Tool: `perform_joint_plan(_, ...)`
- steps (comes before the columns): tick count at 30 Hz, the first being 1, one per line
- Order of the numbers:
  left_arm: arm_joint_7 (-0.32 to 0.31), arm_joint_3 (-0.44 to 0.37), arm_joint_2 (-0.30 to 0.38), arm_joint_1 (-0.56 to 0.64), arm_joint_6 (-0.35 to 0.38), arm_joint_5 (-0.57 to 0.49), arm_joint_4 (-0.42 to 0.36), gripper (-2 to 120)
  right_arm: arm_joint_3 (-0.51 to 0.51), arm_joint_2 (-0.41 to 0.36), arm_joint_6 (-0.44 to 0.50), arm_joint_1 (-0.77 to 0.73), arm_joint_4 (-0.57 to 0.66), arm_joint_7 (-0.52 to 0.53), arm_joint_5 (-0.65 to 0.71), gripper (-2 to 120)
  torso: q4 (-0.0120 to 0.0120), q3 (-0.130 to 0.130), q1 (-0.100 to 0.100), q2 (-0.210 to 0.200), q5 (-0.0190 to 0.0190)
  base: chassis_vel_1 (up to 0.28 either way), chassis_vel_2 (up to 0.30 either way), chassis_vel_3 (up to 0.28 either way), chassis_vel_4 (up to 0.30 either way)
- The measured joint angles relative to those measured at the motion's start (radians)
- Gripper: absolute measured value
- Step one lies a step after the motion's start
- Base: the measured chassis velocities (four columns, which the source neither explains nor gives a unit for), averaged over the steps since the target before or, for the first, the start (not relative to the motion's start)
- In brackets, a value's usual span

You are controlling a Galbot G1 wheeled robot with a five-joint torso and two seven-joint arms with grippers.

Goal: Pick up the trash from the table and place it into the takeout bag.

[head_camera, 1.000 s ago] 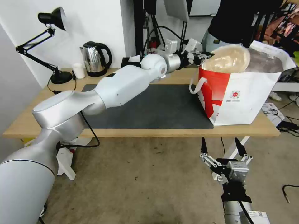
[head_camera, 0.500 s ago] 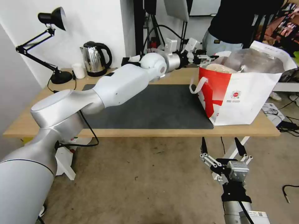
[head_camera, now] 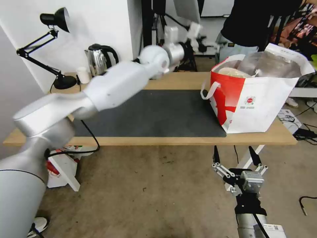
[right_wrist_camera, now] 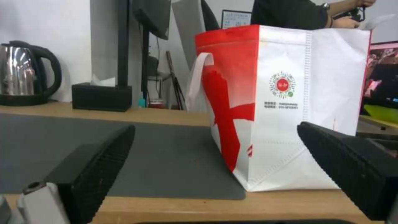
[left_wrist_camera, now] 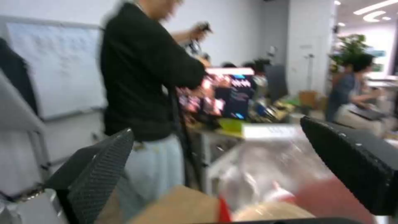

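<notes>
Beige shallow bowl (head_camera: 232, 72) in the head view, down inside the takeout bag (head_camera: 261, 99), just under the rim at the bag's 11 o'clock corner. A second ago tilted up over the mouth, pinched at its edge; half a second ago dropped in, with the fingers let go at the rim. Now up and away: left gripper (head_camera: 200, 41) raised clear toward 12 o'clock, well apart from the bag, holding nothing. Reads as the drop done for this item and the arm pulling back. Stands at 3 o'clock on the tabletop (head_camera: 185, 81), beside the dark mat (head_camera: 158, 112). Hangs low at 5 o'clock, below the tabletop edge: right gripper (head_camera: 235, 157), parked, fingers spread, empty.

From the left wrist view, left gripper (left_wrist_camera: 215, 130) wide apart, nothing between the black pads, touching nothing. Beyond them, clear plastic packaging in the bag mouth, and the beige bowl (left_wrist_camera: 269, 214) lying in it.

From the right wrist view, right gripper (right_wrist_camera: 215, 129) also wide apart and empty, facing the takeout bag (right_wrist_camera: 282, 102), short of the tabletop (right_wrist_camera: 166, 205) edge, no contact with either.
</notes>
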Motion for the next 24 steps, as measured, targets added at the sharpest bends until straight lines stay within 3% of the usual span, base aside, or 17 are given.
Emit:
perform_joint_plan(2,-0.013,-0.010,0.034,-0.010,-0.001,0.000,-0.024,100,0.000,0.000,0.000,0.000,0.000,0.000,0.000,100,0.0000,0.000,0.000,0.000,0.0000,0.000,0.000,0.000,0.000)
perform_joint_plan(6,-0.057,-0.034,0.205,-0.017,-0.013,0.053,-0.137,100,0.000,0.000,0.000,0.000,0.000,0.000,0.000,100,0.0000,0.000,0.000,0.000,-0.0002,0.000,0.000,0.000,0.000)
perform_joint_plan(8,-0.059,-0.040,0.232,-0.011,-0.017,0.061,-0.154,100,0.000,0.000,0.000,0.000,0.000,0.000,0.000,100,0.0000,0.000,0.000,0.000,-0.0002,0.000,0.000,0.000,0.000)
perform_joint_plan(9,-0.067,-0.068,0.332,0.022,-0.030,0.087,-0.221,100,0.000,0.000,0.000,0.000,0.000,0.000,0.000,100,0.0005,0.000,0.000,0.000,-0.0006,0.000,0.000,0.000,0.000)
perform_joint_plan(10,-0.071,-0.088,0.382,0.044,-0.033,0.099,-0.257,100,0.000,0.000,0.000,0.000,0.000,0.000,0.000,100,0.0007,0.000,0.000,0.000,-0.0011,0.000,0.000,0.000,0.000)
perform_joint_plan(12,-0.072,-0.110,0.422,0.066,-0.034,0.107,-0.289,100,0.000,0.000,0.000,0.000,0.000,0.000,0.000,100,0.0008,0.000,0.000,0.000,-0.0009,0.000,0.000,0.000,0.000)
perform_joint_plan(15,-0.083,-0.239,0.589,0.181,-0.038,0.134,-0.427,100,0.000,0.000,0.000,0.000,0.000,0.000,0.000,100,0.0004,0.000,0.000,0.000,0.0000,0.000,0.000,0.000,0.000)
perform_joint_plan(16,-0.083,-0.239,0.589,0.181,-0.038,0.134,-0.427,100,0.000,0.000,0.000,0.000,0.000,0.000,0.000,100,0.0004,0.000,0.000,0.000,0.0000,0.000,0.000,0.000,0.000)
perform_joint_plan(19,-0.092,-0.453,0.733,0.409,-0.037,0.157,-0.552,100,0.000,0.000,0.000,0.000,0.000,0.000,0.000,100,0.0007,0.000,0.000,0.000,-0.0002,0.000,0.000,0.000,0.000)
perform_joint_plan(20,-0.092,-0.453,0.733,0.409,-0.037,0.157,-0.552,100,0.000,0.000,0.000,0.000,0.000,0.000,0.000,100,0.0007,0.000,0.000,0.000,-0.0002,0.000,0.000,0.000,0.000)
perform_joint_plan(22,-0.093,-0.607,0.784,0.556,-0.038,0.157,-0.600,100,0.000,0.000,0.000,0.000,0.000,0.000,0.000,100,0.0008,0.000,0.000,0.000,-0.0018,0.000,0.000,0.000,0.000)
perform_joint_plan(24,-0.093,-0.776,0.841,0.744,-0.074,0.150,-0.647,100,0.000,0.000,0.000,0.000,0.000,0.000,0.000,100,0.0006,0.000,0.000,0.000,0.0009,0.000,0.000,0.000,0.000)
